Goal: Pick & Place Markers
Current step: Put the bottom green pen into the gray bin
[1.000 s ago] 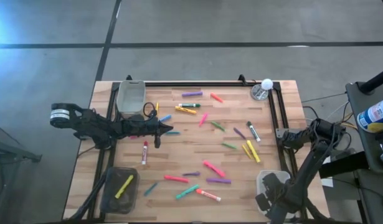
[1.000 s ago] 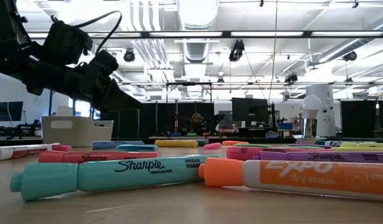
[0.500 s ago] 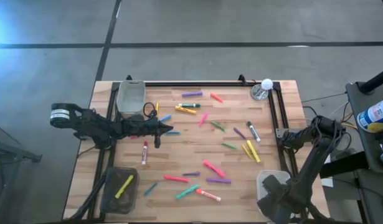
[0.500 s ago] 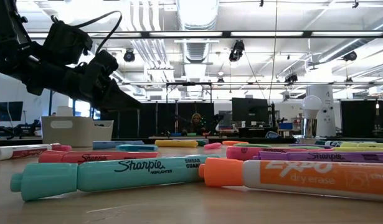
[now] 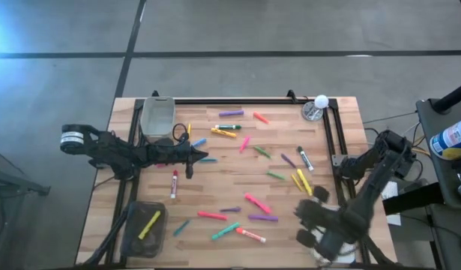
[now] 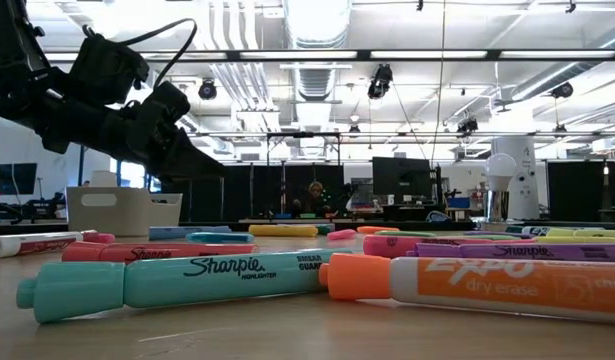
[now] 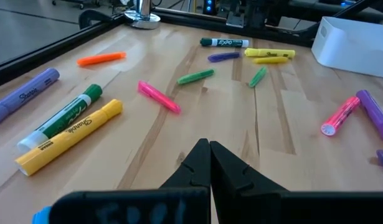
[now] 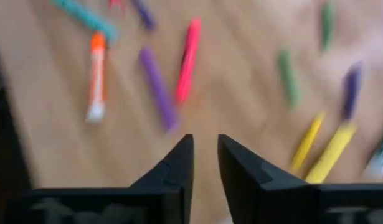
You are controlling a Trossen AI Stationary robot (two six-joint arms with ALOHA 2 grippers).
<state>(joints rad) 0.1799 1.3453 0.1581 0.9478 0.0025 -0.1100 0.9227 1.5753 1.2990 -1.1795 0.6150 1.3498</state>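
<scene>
Many markers lie scattered flat on the wooden table (image 5: 215, 187): pink (image 5: 256, 202), purple (image 5: 262, 218), an orange-capped white one (image 5: 250, 235), yellow ones (image 5: 301, 181). My left gripper (image 5: 200, 157) hovers shut and empty over the table's left middle, seen also in its wrist view (image 7: 210, 149) and the low view (image 6: 215, 170). My right gripper (image 5: 299, 213) hangs above the near right part of the table, pointing steeply down. Its fingers (image 8: 205, 152) stand slightly apart with nothing between them, above the pink (image 8: 188, 59) and purple (image 8: 159, 90) markers.
A grey bin (image 5: 157, 116) stands at the far left. A dark bin (image 5: 144, 229) holding a yellow marker (image 5: 149, 224) stands at the near left. A white bin (image 5: 331, 251) is mostly hidden under my right arm. A light bulb (image 5: 321, 100) stands at the far right corner. Black rails (image 5: 331, 142) frame the table.
My right gripper has risen from over the white bin at the near right corner and swung toward the table's middle, rolling about its own axis as it went. The markers have stayed where they were.
</scene>
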